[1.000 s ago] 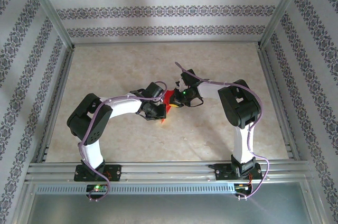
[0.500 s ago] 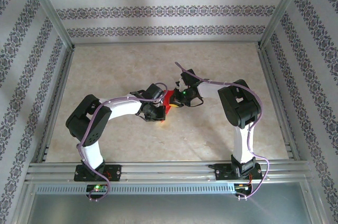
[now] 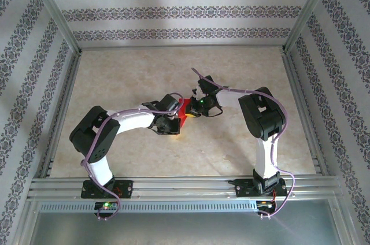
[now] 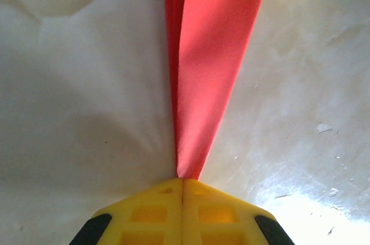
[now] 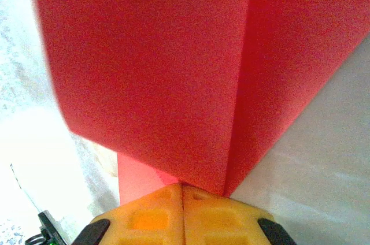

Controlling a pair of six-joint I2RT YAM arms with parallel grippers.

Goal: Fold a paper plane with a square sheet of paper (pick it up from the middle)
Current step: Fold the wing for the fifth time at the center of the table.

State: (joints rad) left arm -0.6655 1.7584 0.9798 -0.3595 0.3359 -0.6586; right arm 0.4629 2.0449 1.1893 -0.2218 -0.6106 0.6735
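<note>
Patterned wallpaper walls (image 3: pixel 173 11) and an aluminium frame (image 3: pixel 55 13) close in a pale, marbled tabletop (image 3: pixel 243 66). Near its middle the two arms meet at the folded red paper (image 3: pixel 184 110).

From above, the paper shows as a small red patch between the two wrists, with the left tool (image 3: pixel 175 129) at its near side and the right tool (image 3: pixel 192 109) at its far right side.

In the left wrist view, the left tool (image 4: pixel 182 182) has its yellow fingers (image 4: pixel 144 213) pressed flat together, with no gap along the seam. The narrow tip of the paper (image 4: pixel 214 54) is pinched between them. From there the paper widens away from the camera, with stacked layers along its left edge and the tabletop (image 4: pixel 81 83) behind it.

In the right wrist view, the right tool (image 5: pixel 182 187) is likewise clamped tight. Its yellow fingers (image 5: pixel 222 219) grip the paper (image 5: pixel 150 66) where two red panels meet at a sharp crease. Another red layer shows just left of the fingers, low down. Whether the paper touches the tabletop cannot be told.
</note>
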